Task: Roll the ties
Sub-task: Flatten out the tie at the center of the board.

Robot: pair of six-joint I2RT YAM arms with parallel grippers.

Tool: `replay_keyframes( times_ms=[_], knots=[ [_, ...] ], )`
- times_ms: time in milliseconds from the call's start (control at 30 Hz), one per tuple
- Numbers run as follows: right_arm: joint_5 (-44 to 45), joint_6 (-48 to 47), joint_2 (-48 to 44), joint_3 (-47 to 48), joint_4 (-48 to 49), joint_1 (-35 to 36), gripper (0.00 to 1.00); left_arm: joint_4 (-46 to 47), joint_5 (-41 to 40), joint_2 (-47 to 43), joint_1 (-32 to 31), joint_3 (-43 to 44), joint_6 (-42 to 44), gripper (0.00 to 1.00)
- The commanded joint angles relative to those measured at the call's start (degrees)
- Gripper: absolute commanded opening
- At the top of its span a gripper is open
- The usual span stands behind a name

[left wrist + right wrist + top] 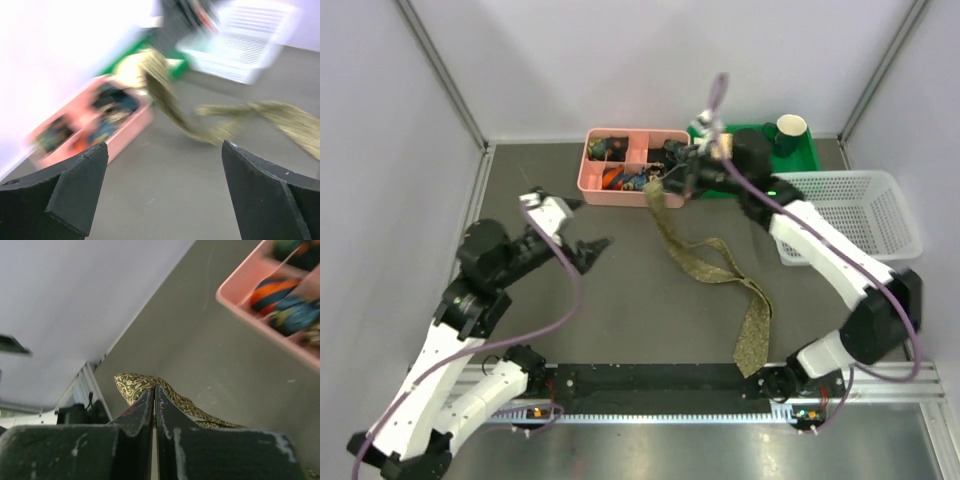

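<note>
The olive-tan patterned tie [715, 265] trails across the grey table, its wide end [753, 340] near the front and its narrow end lifted at the back. My right gripper [660, 186] is shut on that narrow end [131, 385], holding it above the table beside the pink box. The tie hangs down from it in folds. My left gripper [592, 250] is open and empty, hovering left of the tie; in its blurred wrist view the tie [220, 125] lies ahead between the fingers.
A pink compartment box [632, 166] with rolled ties stands at the back, also in the wrist views [90, 125] [270, 295]. A white mesh basket [850, 215] sits at the right. A green tray with a cup [790, 135] is at the back right.
</note>
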Motion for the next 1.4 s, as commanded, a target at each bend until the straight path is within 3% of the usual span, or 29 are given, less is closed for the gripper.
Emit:
replay_keyframes(
  times_ms=[0,33,133,167,200,267,300,367,500,533,633,767,867,967,1233,1333,1367],
  knots=[
    [1.92,-1.77,7.83,7.31,1.96,13.54,0.00,-9.61,-14.71,-3.17,8.51,-0.97,-3.96,0.99],
    [3.23,-1.51,12.46,8.73,1.61,15.56,0.00,-9.61,-19.86,-3.80,9.23,-0.88,-5.28,0.99],
    [4.04,-1.07,19.43,14.96,1.52,22.51,0.01,-10.40,-23.42,-4.86,12.65,-0.53,-7.31,0.97],
    [3.69,-1.24,24.23,17.42,-2.75,23.48,0.07,-11.62,-24.13,-4.60,13.80,-0.09,-7.23,0.97],
    [1.86,-1.24,25.76,20.75,-4.44,24.01,0.27,-12.59,-24.57,-3.29,15.20,0.52,-7.14,0.95],
    [1.57,-4.56,25.35,20.87,-8.99,23.49,0.47,-14.87,-27.38,-1.79,16.26,2.45,-5.65,0.93],
    [1.92,-7.45,24.21,19.83,-11.81,22.97,0.62,-16.19,-27.30,-0.65,17.14,2.98,-5.03,0.93],
    [2.01,-17.47,20.44,19.29,-22.40,20.07,0.67,-17.08,-25.56,0.41,18.98,3.60,-3.89,0.93],
    [-1.94,-32.84,12.35,14.65,-40.28,11.82,0.70,-19.70,-13.35,5.58,23.47,3.69,-1.17,0.96],
    [-1.77,-40.36,10.85,13.67,-44.76,7.97,0.71,-20.94,-10.89,7.34,24.17,4.91,1.54,0.97],
    [2.97,-54.18,3.30,5.69,-55.33,1.20,0.71,-26.90,-3.15,15.77,25.15,7.37,8.46,0.99],
    [17.70,-64.33,-5.76,-9.94,-57.20,-2.60,0.70,-39.30,4.51,26.94,25.15,10.81,24.48,0.92],
    [23.09,-65.75,-11.57,-22.85,-53.86,-3.40,0.70,-41.69,4.78,32.74,25.15,10.03,29.16,0.93],
    [26.61,-64.61,-12.98,-28.76,-50.26,-3.58,0.70,-42.48,4.69,35.65,25.06,8.18,31.53,0.94],
    [31.11,-60.57,-8.86,-35.55,-41.47,-4.02,0.72,-43.09,1.62,40.31,24.01,3.17,35.83,0.96],
    [31.37,-60.48,-7.19,-36.61,-39.71,-4.11,0.65,-43.36,-0.58,42.77,22.87,1.85,36.72,0.99],
    [32.15,-60.65,-6.83,-37.22,-39.01,-4.28,0.57,-43.19,-1.10,43.82,22.25,1.50,37.07,0.99]
  ],
)
